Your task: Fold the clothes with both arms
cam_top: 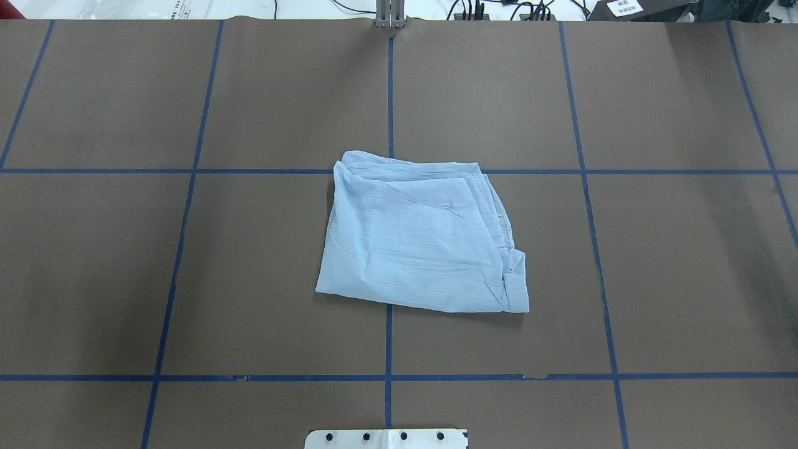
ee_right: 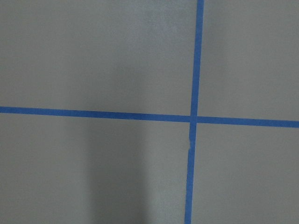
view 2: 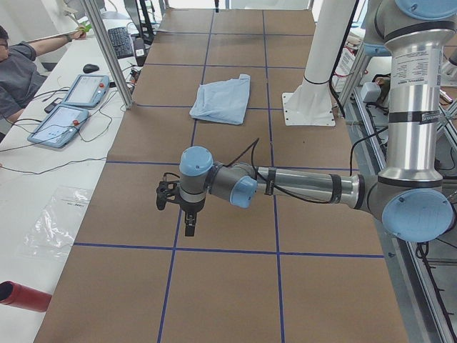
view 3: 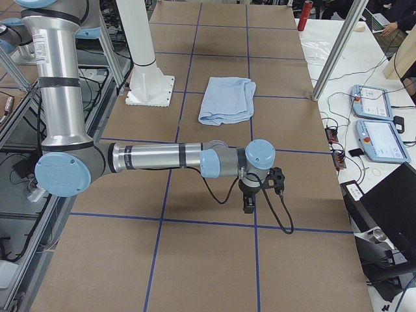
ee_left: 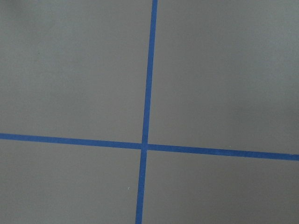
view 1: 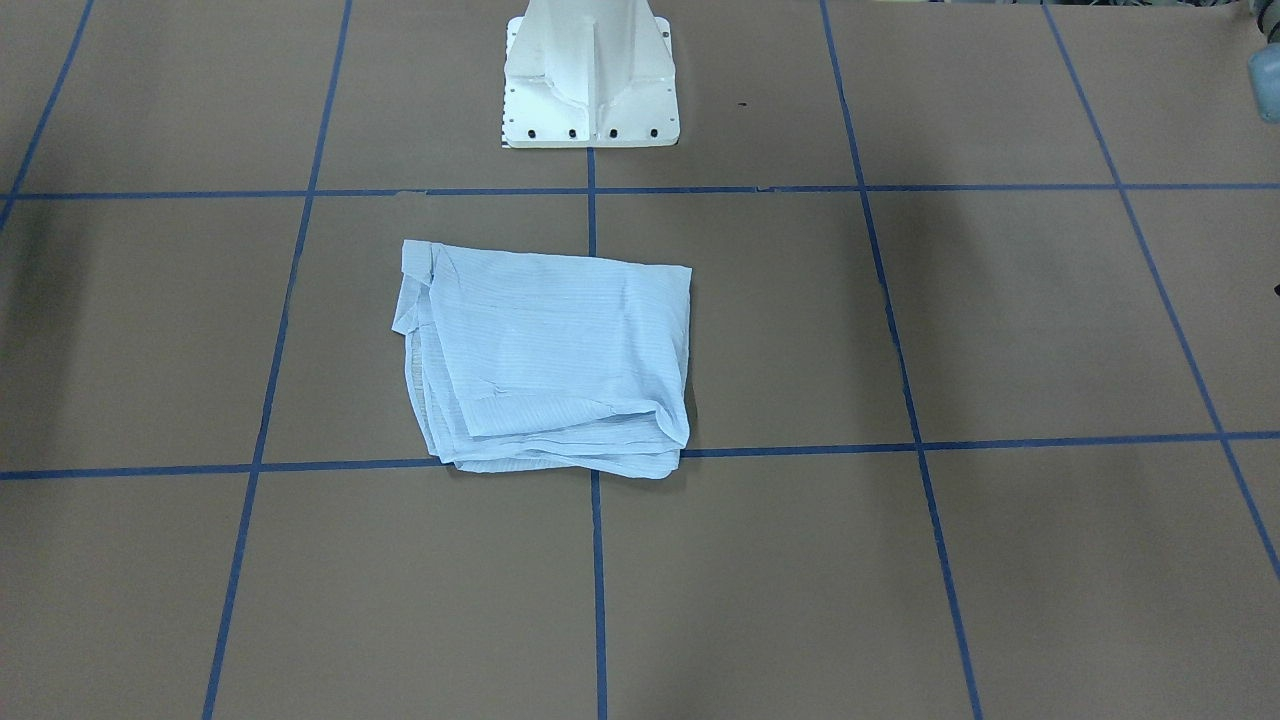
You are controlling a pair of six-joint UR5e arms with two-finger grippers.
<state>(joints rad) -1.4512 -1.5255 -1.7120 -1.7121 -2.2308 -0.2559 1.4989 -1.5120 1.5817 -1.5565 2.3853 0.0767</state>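
Observation:
The clothes, one pale blue striped shirt (cam_top: 418, 240), lie folded into a rough rectangle in the middle of the brown table (cam_top: 187, 280), also seen as the shirt (view 1: 545, 360). No arm is near the shirt (view 2: 223, 98). My left gripper (view 2: 189, 229) hangs over bare table far toward the table's left end, pointing down; I cannot tell whether it is open or shut. My right gripper (view 3: 249, 207) hangs likewise near the opposite end, away from the shirt (view 3: 226, 99), and its state cannot be told. Both wrist views show only table and crossing blue tape.
The white pedestal base (view 1: 590, 90) stands behind the shirt. Blue tape lines (cam_top: 389, 93) grid the table. A person (view 2: 16, 71) sits at a side bench with two teach pendants (view 2: 71, 103). A red cylinder (view 2: 21, 296) lies at that bench's near end.

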